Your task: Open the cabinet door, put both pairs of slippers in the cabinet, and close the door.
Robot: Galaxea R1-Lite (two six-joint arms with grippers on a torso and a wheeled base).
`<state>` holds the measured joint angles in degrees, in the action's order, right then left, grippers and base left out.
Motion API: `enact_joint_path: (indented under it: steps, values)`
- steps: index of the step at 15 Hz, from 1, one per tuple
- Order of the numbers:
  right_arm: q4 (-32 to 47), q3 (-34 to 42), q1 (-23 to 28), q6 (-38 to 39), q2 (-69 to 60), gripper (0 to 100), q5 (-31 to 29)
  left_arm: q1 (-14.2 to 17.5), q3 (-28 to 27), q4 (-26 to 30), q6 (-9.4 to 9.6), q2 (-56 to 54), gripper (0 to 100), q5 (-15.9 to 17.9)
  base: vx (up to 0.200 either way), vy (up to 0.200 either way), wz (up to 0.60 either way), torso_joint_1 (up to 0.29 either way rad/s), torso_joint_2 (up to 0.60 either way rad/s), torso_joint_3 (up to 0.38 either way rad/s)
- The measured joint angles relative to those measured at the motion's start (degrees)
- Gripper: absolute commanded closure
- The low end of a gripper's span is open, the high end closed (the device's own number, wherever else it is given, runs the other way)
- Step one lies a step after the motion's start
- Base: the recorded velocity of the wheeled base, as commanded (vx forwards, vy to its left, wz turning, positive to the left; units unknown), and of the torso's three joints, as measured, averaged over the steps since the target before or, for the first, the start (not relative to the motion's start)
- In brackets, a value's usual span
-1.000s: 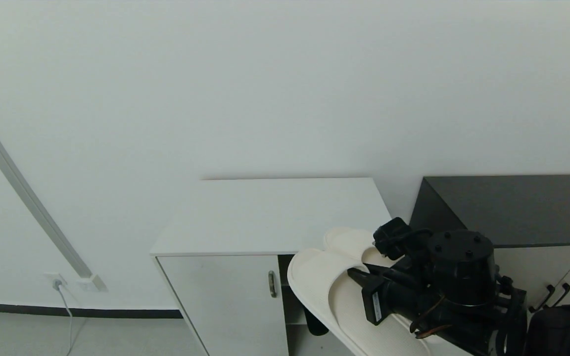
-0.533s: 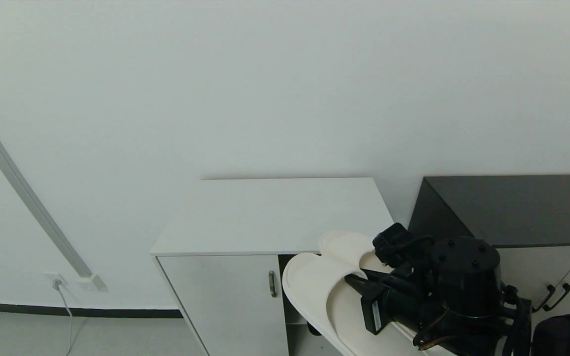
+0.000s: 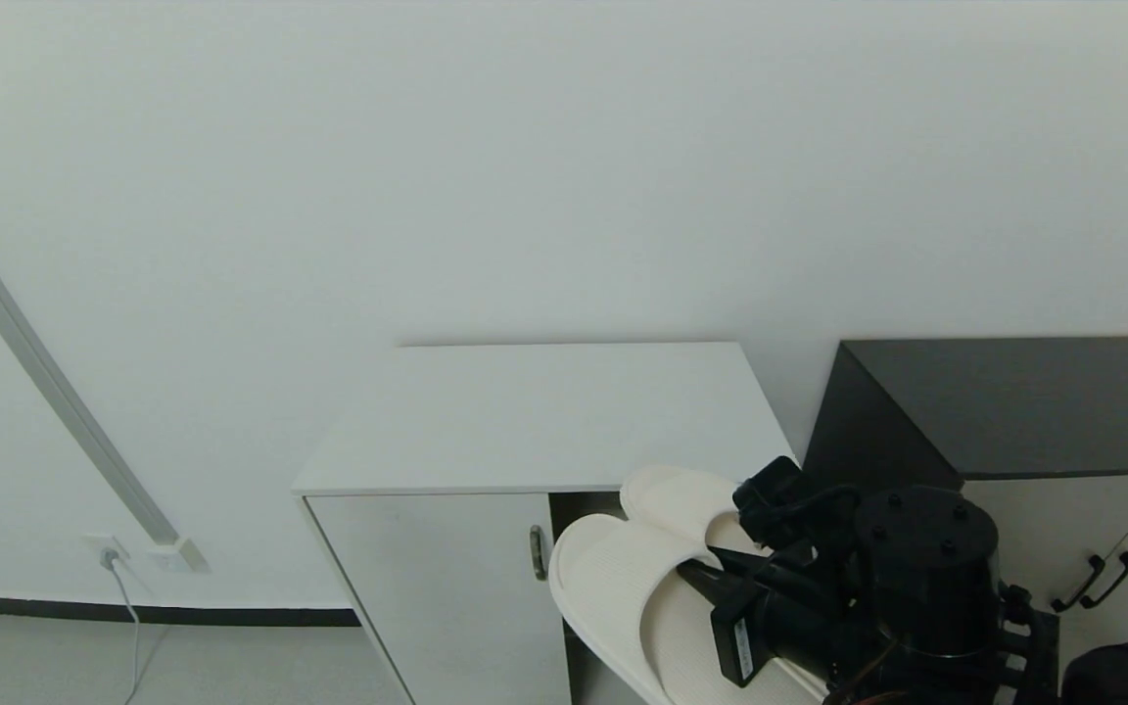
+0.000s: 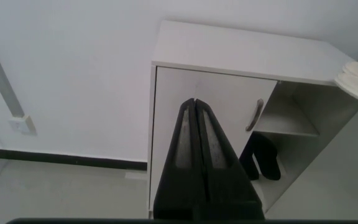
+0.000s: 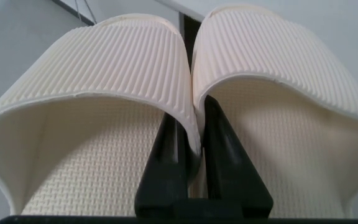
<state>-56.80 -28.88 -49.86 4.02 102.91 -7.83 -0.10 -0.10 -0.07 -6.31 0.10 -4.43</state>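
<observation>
"As the head view frames the scene, which body is largest?"

"Wall (image 3: pixel 564 196), pale, behind everything. Next, the white cabinet (image 3: pixel 525 421), at six o'clock, backed against it: left door (image 3: pixel 427 587) shut, right half standing open. Dark cabinet (image 3: pixel 1014 401), at four o'clock, just beside the white one."

"Where are the task's slippers?"

"Cream slippers (image 3: pixel 623 578), one pair, at five o'clock. They are held in the air in front of the open half, side by side, toes toward the cabinet. Right gripper (image 5: pixel 194 134): fingers clamped on the two inner strap edges where the slippers meet, so one slipper lies to each side."

"And the other arm?"

"Left gripper (image 4: pixel 195 106): fingers pressed together tip to tip, pointing at the shut door, well apart from the cream pair. Dark slippers (image 4: pixel 261 158), a second pair, sit in the lower compartment beneath the shelf (image 4: pixel 284 121); whether they lean or lie flat cannot be told. Handle (image 3: pixel 536 551), upright, on the shut door's edge nearest the opening. Wall socket (image 3: pixel 109 558), at eight o'clock, low on the wall, with a cable hanging from it."
</observation>
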Motion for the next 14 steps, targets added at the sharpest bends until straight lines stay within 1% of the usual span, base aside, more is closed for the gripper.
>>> enact_joint_path:
  steps: [8, 14]
  values:
    - [-0.22, 1.35, -1.16, -0.66, 0.11, 100, -1.77, 0.00, 0.00, 0.02, 0.00, 0.00, 100, -0.02, 0.000, 0.000, 0.00, -0.164, 0.37, 0.210]
    - [-0.57, 1.57, -1.18, -0.61, 1.50, 100, -1.91, 0.00, 0.00, 0.00, 0.00, 0.00, 100, -0.02, 0.000, 0.000, 0.00, -0.226, 0.53, 0.310]
